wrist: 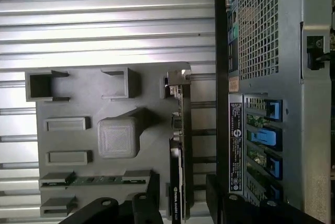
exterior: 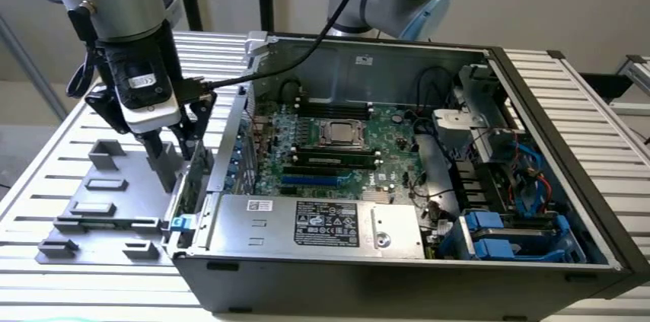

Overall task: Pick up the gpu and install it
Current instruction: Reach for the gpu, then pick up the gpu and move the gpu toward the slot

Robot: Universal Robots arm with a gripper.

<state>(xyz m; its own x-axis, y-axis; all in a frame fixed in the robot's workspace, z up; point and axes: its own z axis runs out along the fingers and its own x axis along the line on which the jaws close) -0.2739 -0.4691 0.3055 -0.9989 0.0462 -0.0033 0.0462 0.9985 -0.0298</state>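
Observation:
The gpu (wrist: pixel 180 130) is a thin black card standing on its edge in a slot of the grey fixture tray (wrist: pixel 78 98), its silvery bracket (wrist: pixel 175 80) at one end. In the exterior view the gpu (exterior: pixel 191 189) stands at the tray's side right beside the open computer case (exterior: pixel 568 185). My gripper (exterior: pixel 178 156) hangs over that spot. In the wrist view my gripper (wrist: pixel 183 195) is open, with one finger (wrist: pixel 153 198) on each side of the card and a gap between each and the card. Nothing is gripped.
A memory stick (wrist: pixel 94 180) lies in another tray slot. The case wall with blue slot clips (wrist: pixel 272 137) runs close beside the card. Inside the case are the motherboard (exterior: pixel 336 139) and a silver labelled power-supply box (exterior: pixel 315 223). All stand on a slatted metal table (exterior: pixel 61 154).

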